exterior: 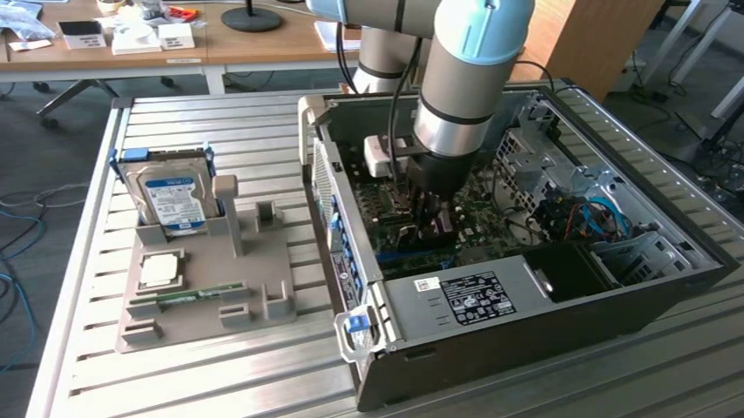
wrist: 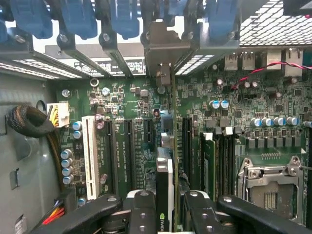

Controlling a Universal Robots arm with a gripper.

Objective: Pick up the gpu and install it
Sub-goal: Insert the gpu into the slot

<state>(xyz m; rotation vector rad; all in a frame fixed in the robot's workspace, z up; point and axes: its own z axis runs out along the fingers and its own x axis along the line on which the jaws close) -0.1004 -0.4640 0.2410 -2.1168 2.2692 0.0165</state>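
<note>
Gpu [wrist: 165, 195] edge-on between jaws, over motherboard [wrist: 131, 122]

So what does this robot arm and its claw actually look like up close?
The arm is a thick silver-grey tube with pale blue caps at its joints and a black band near the wrist. A black cable runs down beside it, and a small white box sits at the wrist. The gripper is black, with chunky bolted fingers.

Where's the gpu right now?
The gpu is held edge-on in the gripper, inside the open computer case, over the motherboard's expansion slots. In the exterior view the gripper reaches down at the case's middle.
</note>
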